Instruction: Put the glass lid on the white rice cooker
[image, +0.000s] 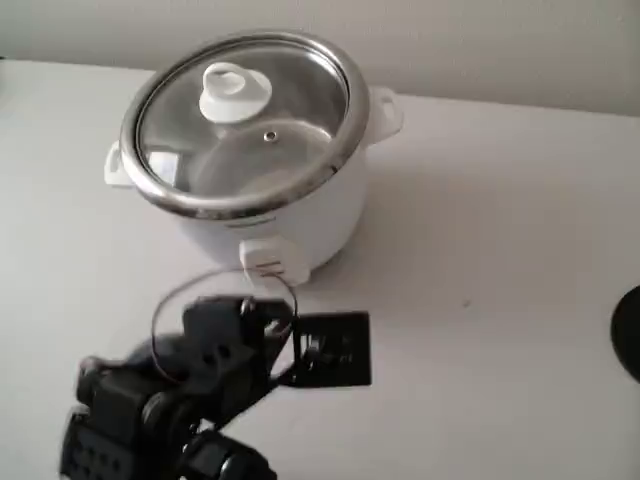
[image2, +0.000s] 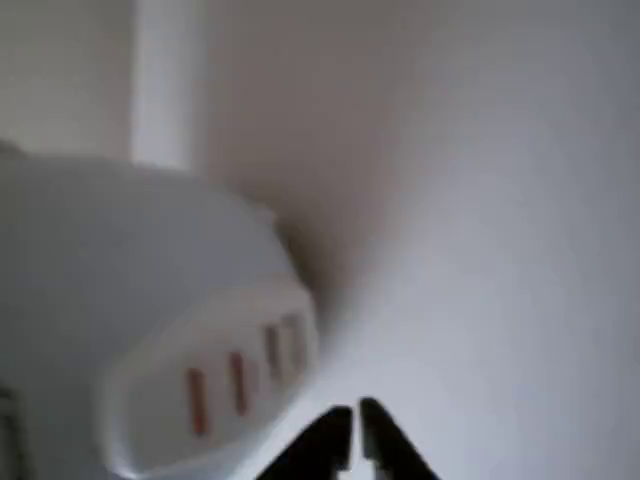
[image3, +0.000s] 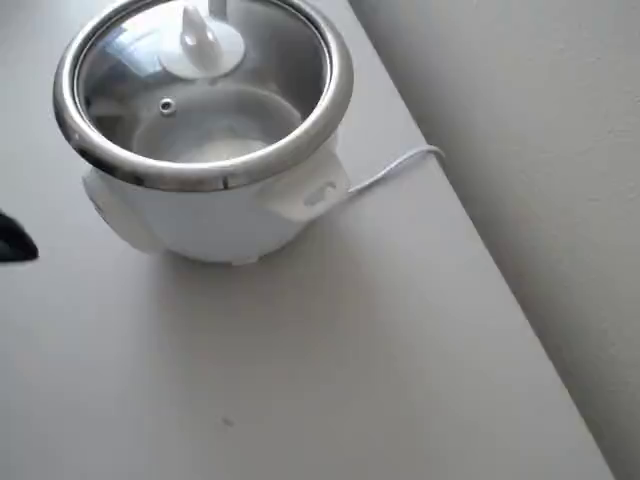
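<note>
At the bottom of the wrist view the gripper (image2: 356, 438) shows two dark fingertips pressed nearly together, holding nothing. Beyond them, left of frame, bulges the white rice cooker (image: 300, 215), its switch panel facing the arm. Upper left in the fixed view, the glass lid (image: 240, 125) sits on it, steel-rimmed, clear, with a white knob (image: 235, 92).
</note>
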